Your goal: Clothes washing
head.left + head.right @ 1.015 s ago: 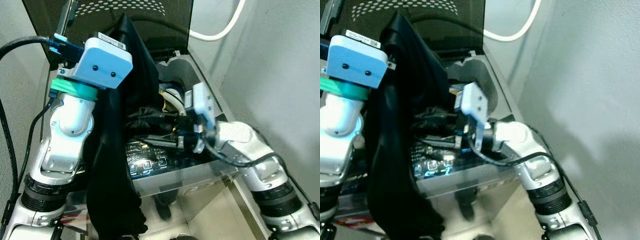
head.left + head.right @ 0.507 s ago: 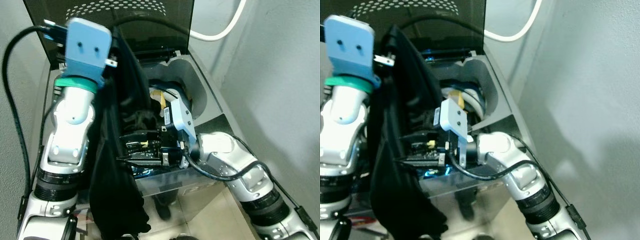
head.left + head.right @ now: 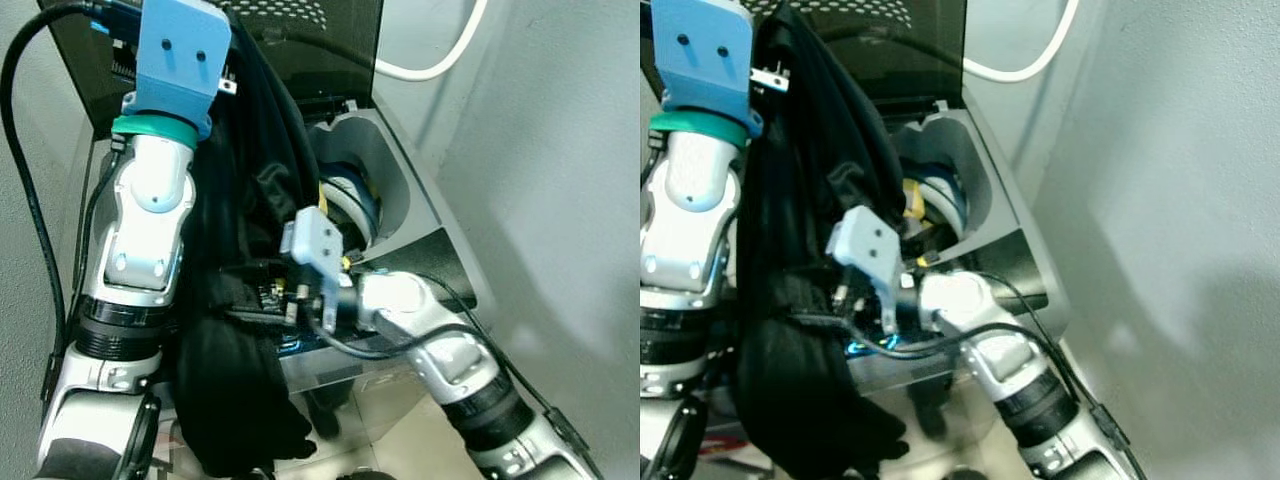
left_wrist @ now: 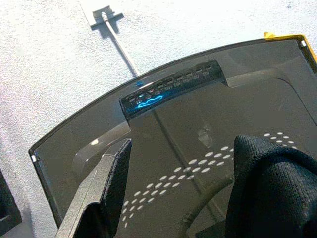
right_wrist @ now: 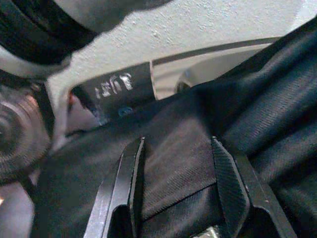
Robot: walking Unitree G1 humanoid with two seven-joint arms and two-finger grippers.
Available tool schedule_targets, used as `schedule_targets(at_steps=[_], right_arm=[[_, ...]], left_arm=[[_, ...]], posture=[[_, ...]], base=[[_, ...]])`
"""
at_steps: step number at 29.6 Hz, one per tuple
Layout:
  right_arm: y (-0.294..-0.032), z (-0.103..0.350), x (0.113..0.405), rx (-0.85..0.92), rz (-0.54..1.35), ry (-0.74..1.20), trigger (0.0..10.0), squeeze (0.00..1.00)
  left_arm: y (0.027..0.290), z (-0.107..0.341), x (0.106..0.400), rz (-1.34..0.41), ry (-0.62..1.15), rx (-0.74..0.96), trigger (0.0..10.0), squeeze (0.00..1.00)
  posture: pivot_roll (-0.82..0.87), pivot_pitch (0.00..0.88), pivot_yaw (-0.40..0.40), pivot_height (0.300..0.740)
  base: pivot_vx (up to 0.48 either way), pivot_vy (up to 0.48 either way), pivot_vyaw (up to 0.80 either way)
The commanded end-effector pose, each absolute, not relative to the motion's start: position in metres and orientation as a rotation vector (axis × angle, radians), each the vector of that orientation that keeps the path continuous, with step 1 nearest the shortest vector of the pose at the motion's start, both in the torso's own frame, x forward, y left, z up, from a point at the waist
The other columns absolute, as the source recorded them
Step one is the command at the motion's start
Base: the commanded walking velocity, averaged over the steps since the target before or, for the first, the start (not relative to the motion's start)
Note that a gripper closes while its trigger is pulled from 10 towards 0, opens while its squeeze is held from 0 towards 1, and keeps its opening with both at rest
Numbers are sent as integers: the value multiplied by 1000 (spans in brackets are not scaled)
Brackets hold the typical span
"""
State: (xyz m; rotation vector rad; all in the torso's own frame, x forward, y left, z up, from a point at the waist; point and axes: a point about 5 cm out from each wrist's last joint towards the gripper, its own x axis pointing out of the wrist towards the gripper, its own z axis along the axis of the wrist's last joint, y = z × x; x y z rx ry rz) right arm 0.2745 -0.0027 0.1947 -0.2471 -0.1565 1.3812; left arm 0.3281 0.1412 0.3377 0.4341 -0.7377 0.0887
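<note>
A black garment (image 3: 235, 300) hangs down the left of the frame, draped high over one finger of the open left gripper (image 4: 173, 198) at upper left, in front of the washer's raised lid (image 4: 163, 139). The right gripper (image 5: 176, 186), at center, has its 2 fingers apart around a fold. The drum opening (image 3: 350, 195) lies upper center. The long tail hanging outside could snag on the washer's front edge and miss the drum.

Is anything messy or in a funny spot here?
Yes. The black cloth hangs down outside the washing machine, draped high over the left end effector. The right end effector is open against it.
</note>
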Motion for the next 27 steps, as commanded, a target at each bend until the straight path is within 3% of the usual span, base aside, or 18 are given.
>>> schedule_targets(at_steps=[1, 2, 3, 4, 5, 6, 18, 27], right_arm=[[-1, 191, 274, -283, 1385, -148, 10000, 0], [-2, 190, 273, -323, 1386, -157, 7020, 0], [-2, 190, 273, -323, 1386, -157, 7020, 0], [-2, 189, 274, -341, 1382, -161, 4431, 0], [-2, 189, 274, -341, 1382, -161, 4431, 0], [-2, 189, 274, -353, 1378, -165, 0, 0], [-1, 196, 276, -226, 1370, -190, 0, 0], [-3, 196, 277, -236, 1368, -194, 0, 0]], left_arm=[[139, 347, 325, 90, -789, 438, 10000, 0], [139, 346, 326, 90, -792, 437, 10000, 0], [139, 346, 326, 90, -792, 437, 10000, 0], [138, 346, 326, 89, -793, 436, 10000, 0], [138, 346, 326, 89, -793, 436, 10000, 0], [138, 346, 327, 89, -793, 436, 10000, 0], [138, 343, 327, 86, -788, 441, 10000, 0], [138, 342, 328, 85, -789, 443, 10000, 0]], posture=[[-39, 0, 52, 740], [-41, 0, 51, 740], [-41, 0, 51, 740], [-41, 0, 51, 740], [-41, 0, 51, 740], [-41, 0, 51, 740], [-45, 0, 52, 740], [-45, 0, 56, 740]], base=[[0, 0, 0], [0, 0, 0], [0, 0, 0], [0, 0, 0], [0, 0, 0], [0, 0, 0], [0, 0, 0], [0, 0, 0]])
